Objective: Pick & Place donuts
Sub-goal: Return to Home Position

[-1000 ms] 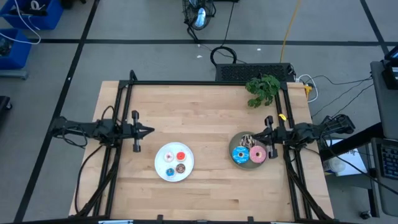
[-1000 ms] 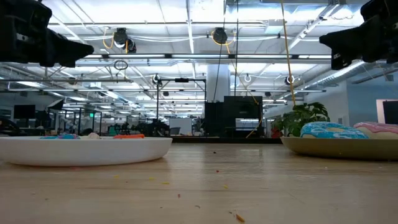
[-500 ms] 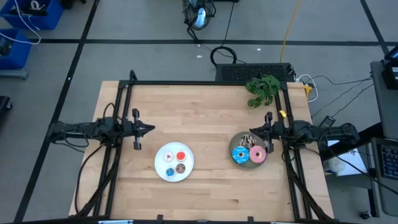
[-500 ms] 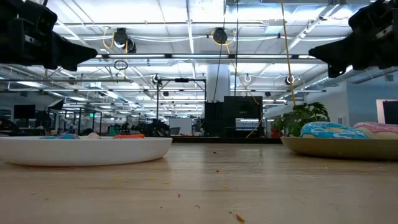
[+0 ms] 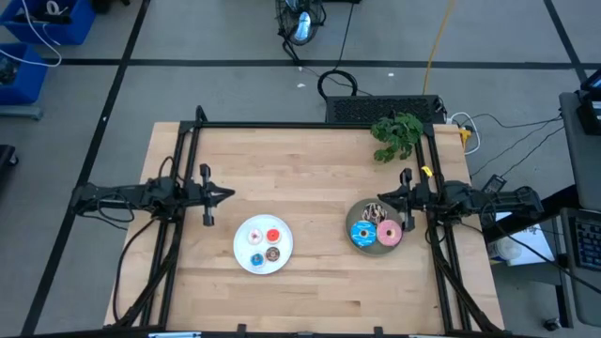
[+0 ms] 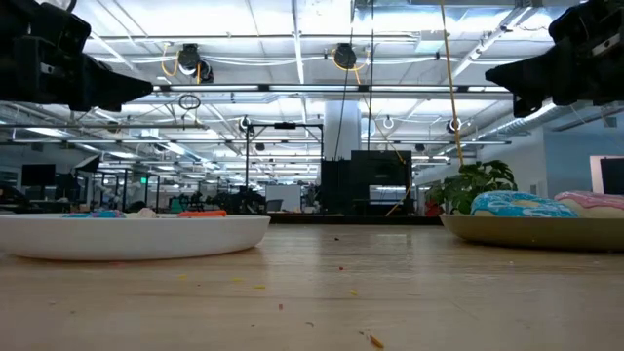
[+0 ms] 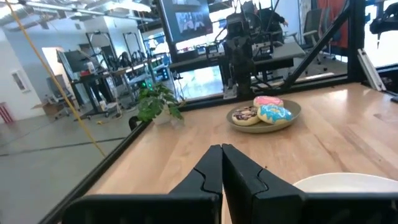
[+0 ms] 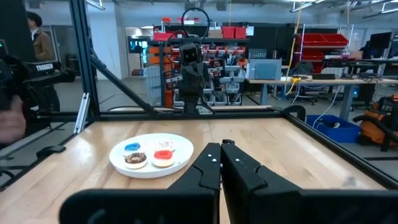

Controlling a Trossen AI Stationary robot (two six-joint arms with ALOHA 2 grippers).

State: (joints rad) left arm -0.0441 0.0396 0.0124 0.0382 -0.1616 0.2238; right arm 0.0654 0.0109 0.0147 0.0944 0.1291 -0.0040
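Both pincers are pressed shut on nothing and raised off the tabletop point(image 5: 319, 160), so judged parked, sorting done. Left pincer point(image 5: 227, 196): tiny red-orange donut point(image 5: 273, 236), blue donut point(image 5: 256, 259) and brown donut point(image 5: 272, 253) on white plate point(image 5: 240, 229), ahead and off to one side. Right pincer point(image 5: 380, 196): pink donut point(image 5: 391, 233), blue sprinkled donut point(image 5: 363, 234) and dark drizzled donut point(image 5: 374, 212) on grey plate point(image 5: 351, 218), just below its tip. A pale fourth piece on the white plate is unclear. The low view hides the drizzled one.

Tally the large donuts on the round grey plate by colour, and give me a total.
Large pink toy donut: 1
Large blue sprinkled toy donut: 1
Large dark brown drizzled toy donut: 1
Total on the round grey plate: 3
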